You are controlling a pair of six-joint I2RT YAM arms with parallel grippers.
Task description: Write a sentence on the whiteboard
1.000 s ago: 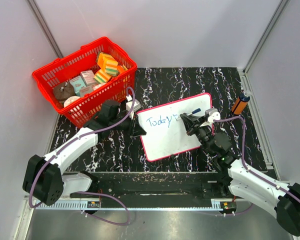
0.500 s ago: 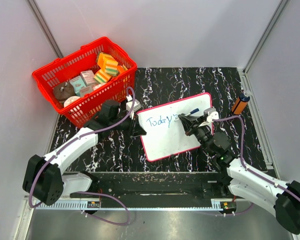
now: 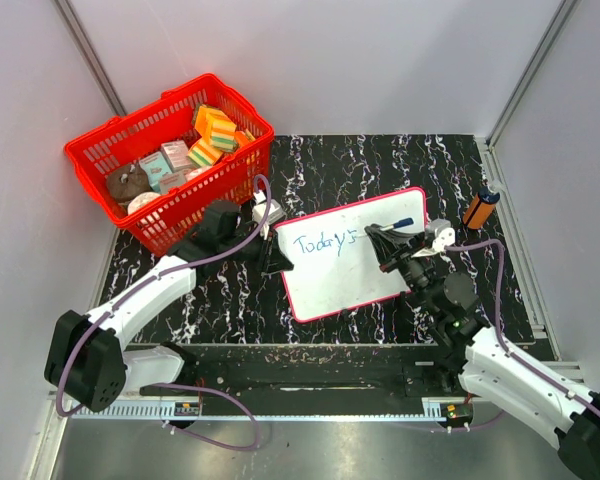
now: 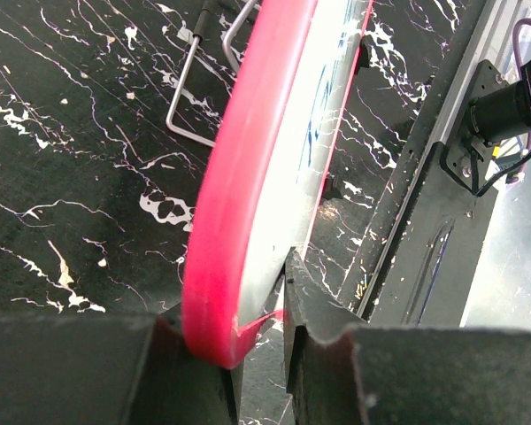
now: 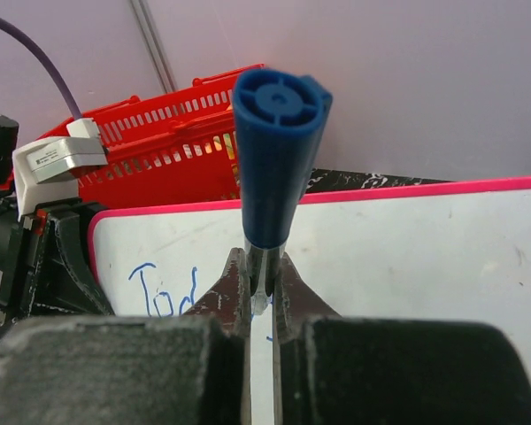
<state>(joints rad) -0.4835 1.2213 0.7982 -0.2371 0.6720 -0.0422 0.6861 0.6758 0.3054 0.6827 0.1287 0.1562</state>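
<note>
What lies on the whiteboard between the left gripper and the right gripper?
The sentence, blue "Today" plus a stroke, on the whiteboard; the top view shows it between the left gripper and the right gripper with its marker.

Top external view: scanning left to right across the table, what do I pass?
Red basket → left gripper clamped on the edge of the whiteboard → blue writing → right gripper holding the marker → orange bottle.
</note>
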